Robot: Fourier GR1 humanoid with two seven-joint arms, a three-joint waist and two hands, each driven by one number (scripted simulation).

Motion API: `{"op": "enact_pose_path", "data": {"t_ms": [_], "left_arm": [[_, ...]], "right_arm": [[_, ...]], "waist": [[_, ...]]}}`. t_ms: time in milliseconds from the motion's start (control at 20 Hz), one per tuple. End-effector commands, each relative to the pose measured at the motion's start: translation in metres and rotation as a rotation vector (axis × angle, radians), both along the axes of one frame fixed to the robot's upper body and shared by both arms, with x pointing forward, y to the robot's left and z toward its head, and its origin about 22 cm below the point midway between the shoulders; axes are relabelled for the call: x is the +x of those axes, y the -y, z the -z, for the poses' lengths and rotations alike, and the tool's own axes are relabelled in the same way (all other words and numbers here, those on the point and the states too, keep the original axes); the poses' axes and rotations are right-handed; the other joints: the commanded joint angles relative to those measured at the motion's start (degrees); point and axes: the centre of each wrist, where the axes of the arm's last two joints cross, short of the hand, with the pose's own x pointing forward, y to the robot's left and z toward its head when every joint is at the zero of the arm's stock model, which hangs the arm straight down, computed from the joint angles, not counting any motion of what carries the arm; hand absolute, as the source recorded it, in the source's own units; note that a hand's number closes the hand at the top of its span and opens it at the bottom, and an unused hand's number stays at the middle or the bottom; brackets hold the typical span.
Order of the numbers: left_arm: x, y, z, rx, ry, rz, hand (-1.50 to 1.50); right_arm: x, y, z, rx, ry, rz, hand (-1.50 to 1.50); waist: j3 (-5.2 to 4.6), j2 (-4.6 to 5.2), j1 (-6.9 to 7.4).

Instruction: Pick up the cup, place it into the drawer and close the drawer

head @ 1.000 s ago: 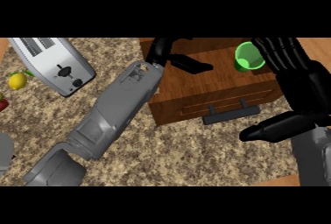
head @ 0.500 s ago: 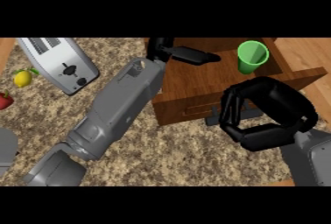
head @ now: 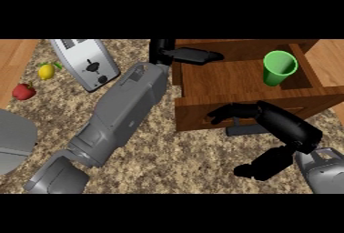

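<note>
The cup (head: 279, 67) was seen standing upright inside the open drawer (head: 201, 103), so closing was judged the step in hand, with an inward push called for from the right hand (head: 287, 128), held empty with fingers apart at the drawer front.

We have one view only, from the head, looking steeply down and close onto the table (head: 161, 154) and the open drawer (head: 222, 79).

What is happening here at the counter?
The green cup stands upright inside the open wooden drawer. The right hand is open, its fingers at the drawer's front, apparently about to push it shut. The left hand lies open over the drawer's far left corner. A toaster sits further left.
</note>
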Motion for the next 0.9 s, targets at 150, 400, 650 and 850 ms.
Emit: {"op": "enact_pose_path", "data": {"t_ms": [150, 400, 650, 850], "left_arm": [[-0.002, -0.005, 0.008, -0.06, 0.007, 0.009, -1.5], [-0.008, -0.023, 0.027, -0.125, -0.001, 0.027, -1.5], [-0.01, -0.048, 0.038, -0.131, 0.008, 0.012, -1.5], [-0.008, -0.079, 0.034, -0.139, 0.012, 0.033, -1.5]], "right_arm": [[0.017, -0.005, 0.07, -0.217, 0.002, 0.129, -1.5], [0.028, -0.017, 0.121, -0.345, -0.051, 0.074, -1.5], [0.07, 0.004, 0.142, -0.354, -0.074, 0.165, 1.5], [0.095, 0.01, 0.136, -0.281, -0.004, 0.206, 1.5]], "waist": [[0.04, -0.46, 5.24], [0.04, -0.85, 7.24], [0.12, -0.35, 9.0], [0.17, -0.05, 10.15]]}}
